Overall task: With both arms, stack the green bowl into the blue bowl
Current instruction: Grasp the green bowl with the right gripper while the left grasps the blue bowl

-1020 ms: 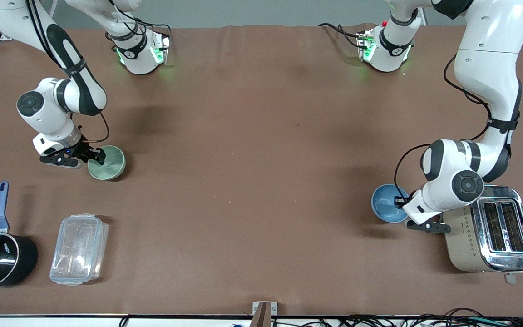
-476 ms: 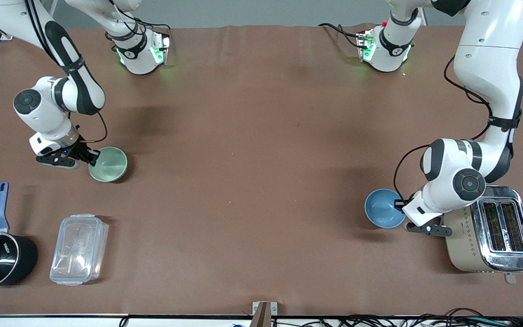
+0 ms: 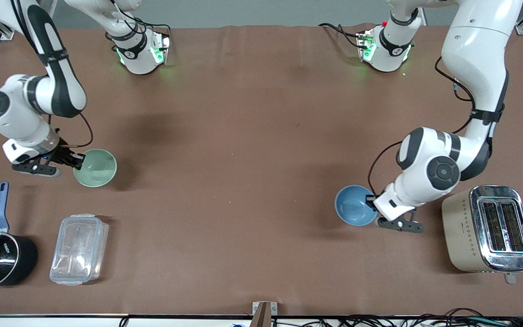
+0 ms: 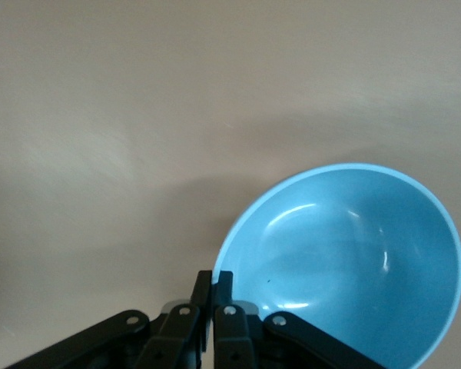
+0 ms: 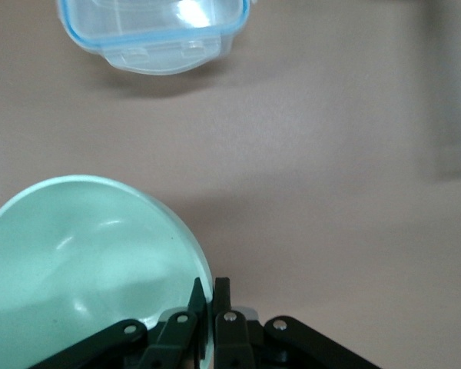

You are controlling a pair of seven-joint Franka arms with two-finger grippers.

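Front view shows the green bowl (image 3: 96,168) pinched by its rim in my right gripper (image 3: 79,160), up off the table (image 3: 252,159) toward the right arm's end. A second ago it sat lower and closer under my wrist; now it has swung up and out, tilted. The blue bowl (image 3: 356,205) is clamped at its rim in my left gripper (image 3: 371,202), and it has travelled away from the toaster (image 3: 488,229) toward the middle. Both wrist views show my fingers closed on a rim, and I think the blue one's shadow means it is well clear of the table. So both lifts are done; bringing the bowls together remains. The clear lidded container (image 3: 79,249) and the black saucepan (image 3: 0,259) lie nearer the camera, well apart from my path. Nothing stands between the two bowls.
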